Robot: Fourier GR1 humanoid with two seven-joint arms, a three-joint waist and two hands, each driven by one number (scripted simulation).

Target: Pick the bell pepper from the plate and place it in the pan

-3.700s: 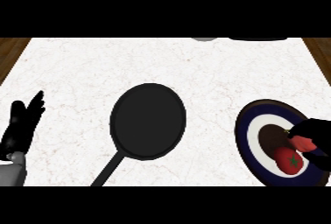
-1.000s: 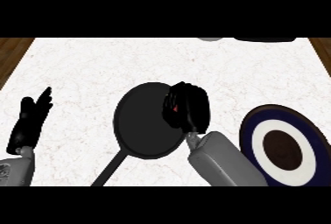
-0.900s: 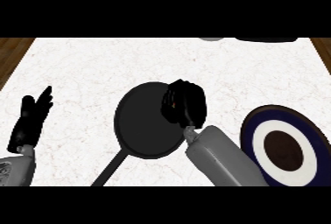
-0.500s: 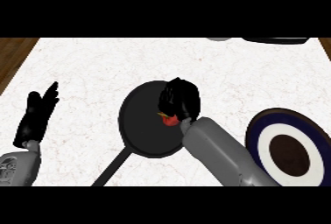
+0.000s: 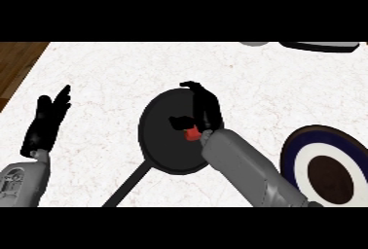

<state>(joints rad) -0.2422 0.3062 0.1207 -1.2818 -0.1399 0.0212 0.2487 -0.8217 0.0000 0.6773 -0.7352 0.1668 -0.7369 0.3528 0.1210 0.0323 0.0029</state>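
The black pan (image 5: 161,146) lies mid-counter, its handle (image 5: 129,187) running toward the lower left. My right hand (image 5: 206,111) hangs over the pan's right half with its fingers stretched upward and the thumb spread to the left, so it is open. A small red piece of the bell pepper (image 5: 192,134) shows just below the palm, inside the pan; the rest of it is hidden by the hand. The plate (image 5: 295,153), with a navy rim, white ring and dark brown centre, sits at the right with nothing on it. My left hand (image 5: 45,124) rests open at the left, fingers up.
A grey object (image 5: 251,44) and a dark dish (image 5: 323,46) lie along the counter's far edge at the upper right. Wooden floor (image 5: 14,63) shows past the counter's left edge. My grey right forearm (image 5: 248,170) crosses the space between pan and plate.
The right hand carried the pepper from the plate to over the pan. In the last half second its fingers straightened from curled, and the pepper now shows below the palm.
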